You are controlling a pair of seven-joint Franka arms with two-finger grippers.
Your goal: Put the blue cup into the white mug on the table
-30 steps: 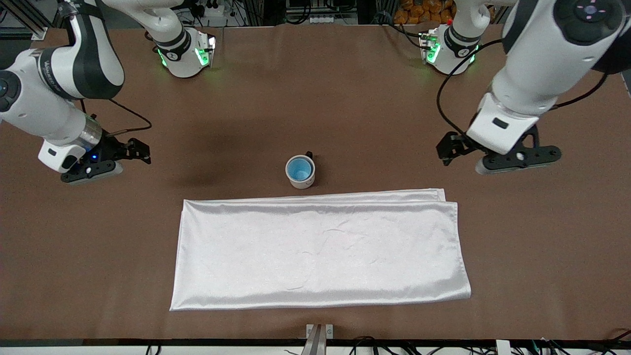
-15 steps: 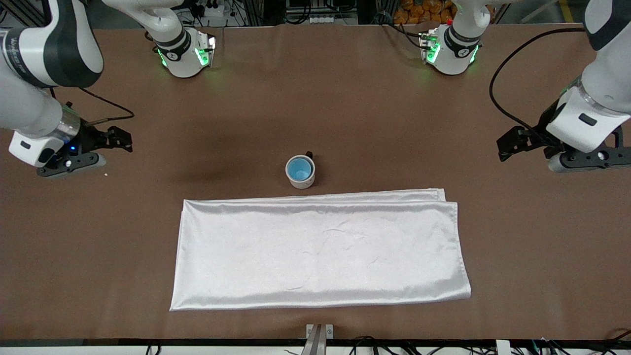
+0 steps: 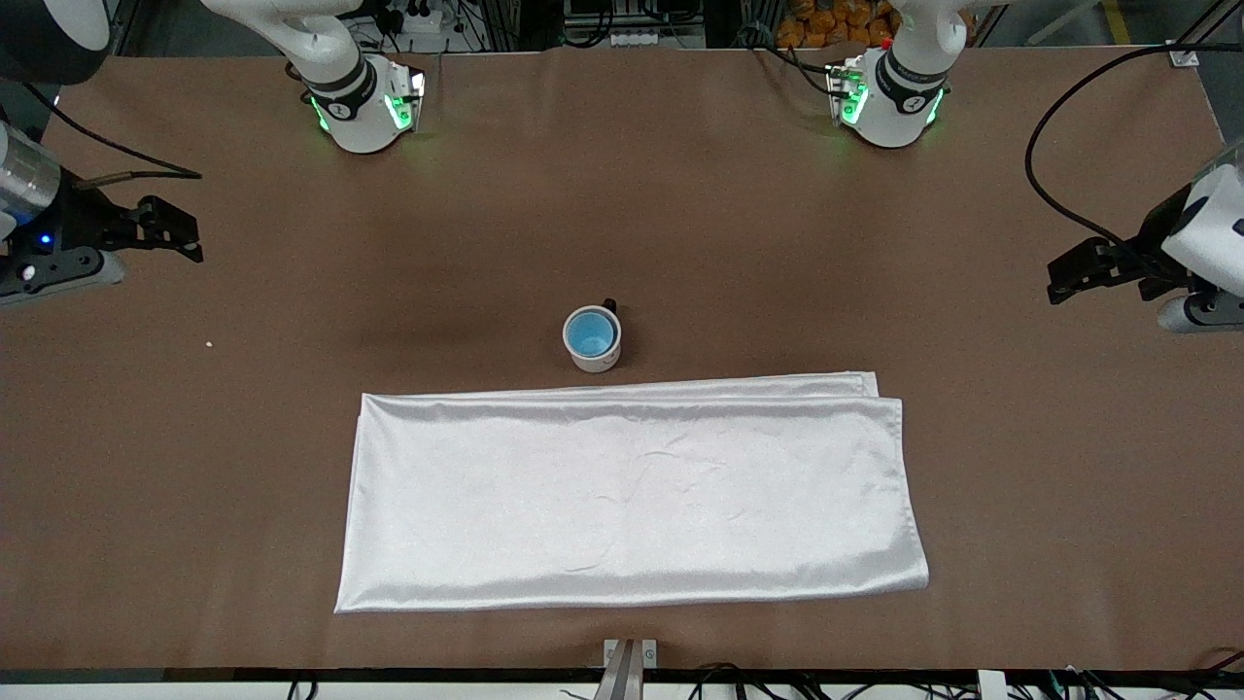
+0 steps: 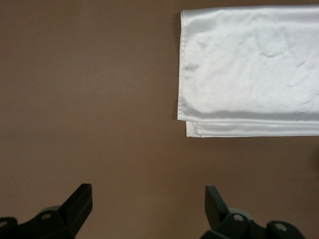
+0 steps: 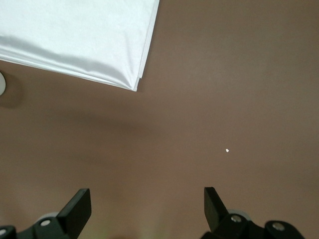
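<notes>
The blue cup (image 3: 590, 334) sits inside the white mug (image 3: 595, 358), which stands upright on the brown table (image 3: 680, 224), just farther from the front camera than the white cloth. The mug's black handle (image 3: 609, 304) points toward the robots' bases. My left gripper (image 3: 1200, 311) is open and empty over the left arm's end of the table; its wrist view (image 4: 148, 201) shows bare table under it. My right gripper (image 3: 53, 272) is open and empty over the right arm's end; its wrist view (image 5: 146, 204) also shows bare table.
A folded white satin cloth (image 3: 632, 491) lies nearer the front camera than the mug; its corners show in the left wrist view (image 4: 249, 69) and the right wrist view (image 5: 79, 40). A small white crumb (image 5: 227, 150) lies on the table near my right gripper.
Both arms have moved outward, away from the mug, each toward its own end of the table. The cup and mug have not moved.
</notes>
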